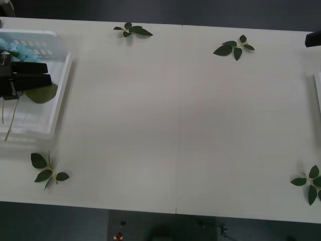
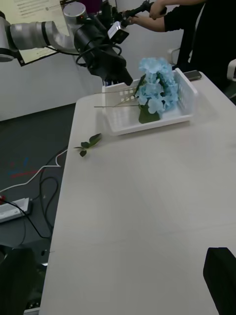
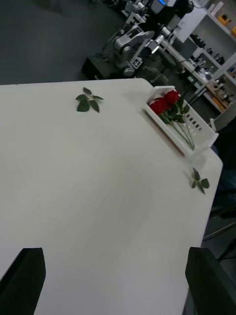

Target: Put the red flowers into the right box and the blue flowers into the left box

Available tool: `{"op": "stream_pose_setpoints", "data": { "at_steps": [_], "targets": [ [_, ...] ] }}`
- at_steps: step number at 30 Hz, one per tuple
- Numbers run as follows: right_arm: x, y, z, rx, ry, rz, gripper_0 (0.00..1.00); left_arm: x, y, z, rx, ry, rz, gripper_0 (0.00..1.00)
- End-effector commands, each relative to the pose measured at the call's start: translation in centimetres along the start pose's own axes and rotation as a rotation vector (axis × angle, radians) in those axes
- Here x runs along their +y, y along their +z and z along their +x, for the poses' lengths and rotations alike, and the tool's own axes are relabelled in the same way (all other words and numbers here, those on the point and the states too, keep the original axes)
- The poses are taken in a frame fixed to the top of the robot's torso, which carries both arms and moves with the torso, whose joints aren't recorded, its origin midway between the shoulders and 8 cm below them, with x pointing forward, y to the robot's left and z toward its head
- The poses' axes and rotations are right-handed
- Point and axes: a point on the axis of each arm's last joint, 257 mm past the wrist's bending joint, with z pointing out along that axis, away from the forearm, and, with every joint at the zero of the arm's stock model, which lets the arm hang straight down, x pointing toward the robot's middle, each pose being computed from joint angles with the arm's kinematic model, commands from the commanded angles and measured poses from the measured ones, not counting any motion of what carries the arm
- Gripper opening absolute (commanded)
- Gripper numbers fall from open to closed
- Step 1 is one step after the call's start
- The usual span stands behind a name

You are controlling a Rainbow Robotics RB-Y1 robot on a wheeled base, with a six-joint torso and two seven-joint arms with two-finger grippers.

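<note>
Two red flowers (image 3: pixel 166 101) lie in the right box (image 3: pixel 199 129), and the blue flowers (image 2: pixel 156 86) are heaped in the left box (image 2: pixel 147 127); only leaf sprigs (image 1: pixel 231 47) remain on the counter (image 1: pixel 170 125), so sorting looks finished. The left tool (image 1: pixel 47 73) hovers over its box, fingers parted, empty.

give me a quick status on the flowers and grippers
Left gripper open above left box. Blue flowers in it. Red flowers in right box. Leaf sprigs remain on table.
</note>
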Motion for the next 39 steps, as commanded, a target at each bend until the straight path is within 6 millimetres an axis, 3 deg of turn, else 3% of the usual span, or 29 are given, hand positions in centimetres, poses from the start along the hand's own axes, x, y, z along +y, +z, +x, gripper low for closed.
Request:
{"op": "stream_pose_setpoints", "data": {
  "at_steps": [1,6,17,24,39],
  "targets": [
    [0.1,0.0,-1.1,-0.039,-0.010,0.001,1.00,-3.1,0.4,-2.7,-0.001,0.129,0.076,0.83],
    [0.1,0.0,-1.1,-0.039,-0.010,0.001,1.00,-6.0,1.4,-3.5,-0.053,0.173,0.177,0.83],
    [0.1,0.0,-1.1,-0.039,-0.010,0.001,1.00,-6.6,-0.6,-7.5,-0.105,0.179,0.171,0.84],
    [0.1,0.0,-1.1,-0.039,-0.010,0.001,1.00,-7.4,-0.4,-9.1,-0.124,0.206,0.188,0.84],
    [0.1,0.0,-1.1,-0.039,-0.010,0.001,1.00,-7.9,0.8,-7.8,-0.090,0.250,0.199,0.84]
  ]
}}
